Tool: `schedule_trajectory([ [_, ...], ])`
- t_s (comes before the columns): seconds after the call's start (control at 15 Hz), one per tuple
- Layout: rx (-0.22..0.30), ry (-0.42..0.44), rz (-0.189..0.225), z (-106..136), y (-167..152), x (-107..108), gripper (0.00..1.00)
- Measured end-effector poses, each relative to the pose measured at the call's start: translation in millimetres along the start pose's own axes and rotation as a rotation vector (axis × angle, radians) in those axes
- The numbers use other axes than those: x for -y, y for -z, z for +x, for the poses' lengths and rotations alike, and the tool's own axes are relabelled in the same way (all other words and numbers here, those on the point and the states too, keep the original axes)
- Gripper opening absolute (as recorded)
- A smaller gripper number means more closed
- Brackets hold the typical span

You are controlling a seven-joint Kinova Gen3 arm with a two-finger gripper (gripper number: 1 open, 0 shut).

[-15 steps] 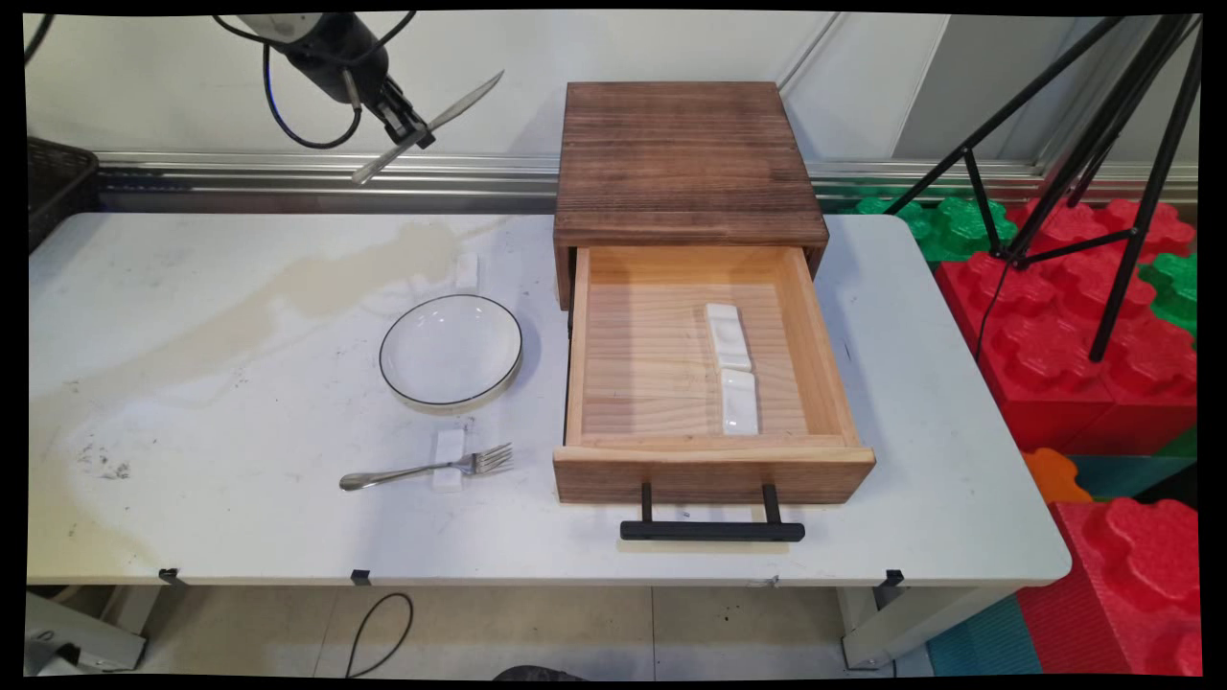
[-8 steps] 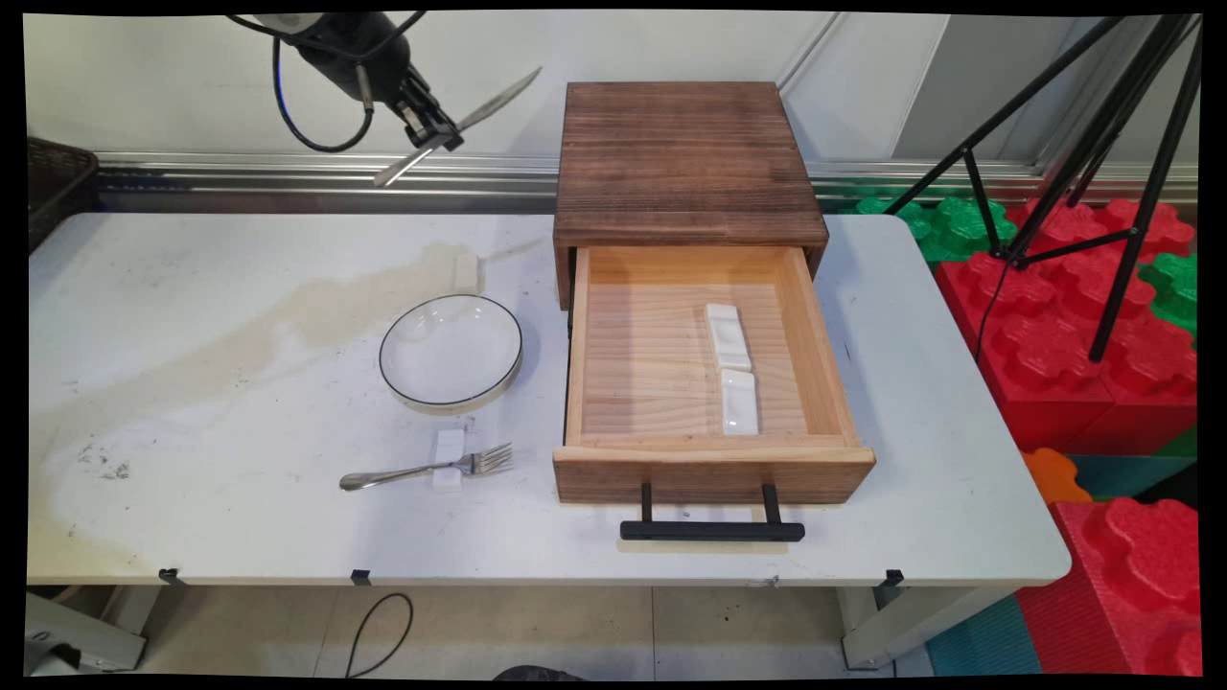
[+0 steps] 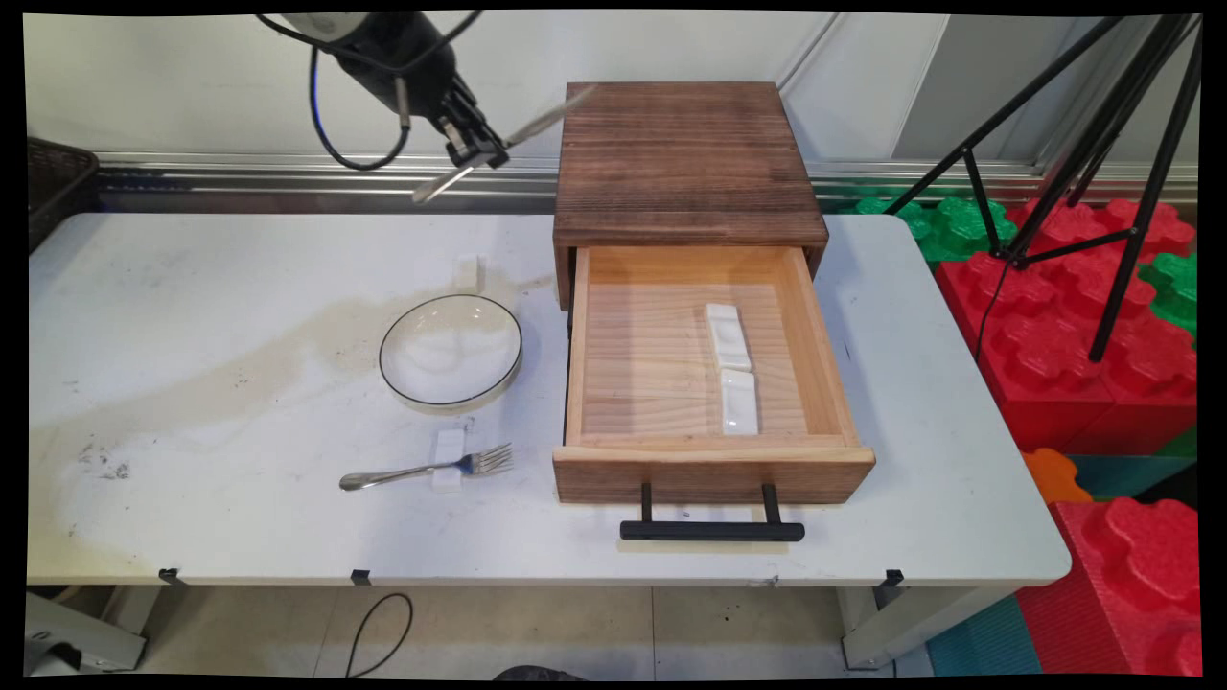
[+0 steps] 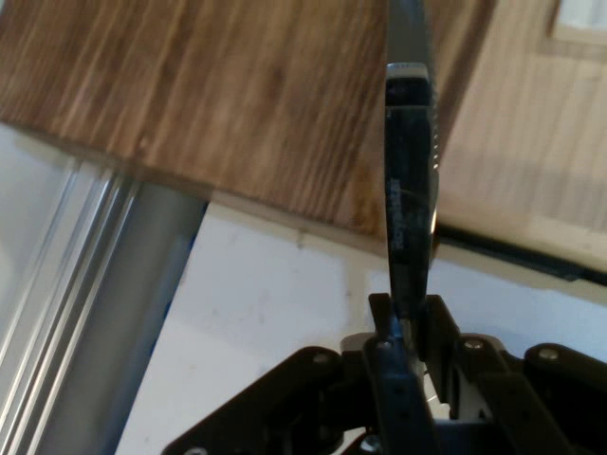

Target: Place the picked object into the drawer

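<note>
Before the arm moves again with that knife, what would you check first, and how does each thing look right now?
1. Grip: the gripper is shut on the knife, clamped mid-length. Ok.
2. Height: the knife hangs well above the table, beside the wooden box. Ok.
3. Clearance: the knife's tip overlaps the box's back left corner in the main view; whether they touch, cannot tell.
4. Drawer: pulled fully open. Ok.
5. Drawer contents: two white rests lie end to end right of centre, bare wood to their left. Ok.
6. Bowl and fork sit apart from the gripper. Ok.
</note>
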Motion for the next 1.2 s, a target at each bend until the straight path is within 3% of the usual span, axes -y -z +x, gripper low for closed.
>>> schedule_trajectory([
  [0.6,0.011,-0.042,-0.071,43.4,-13.6,-51.8,0.0],
  [1.2,0.018,-0.06,-0.11,93.4,-63.7,-91.3,0.0],
])
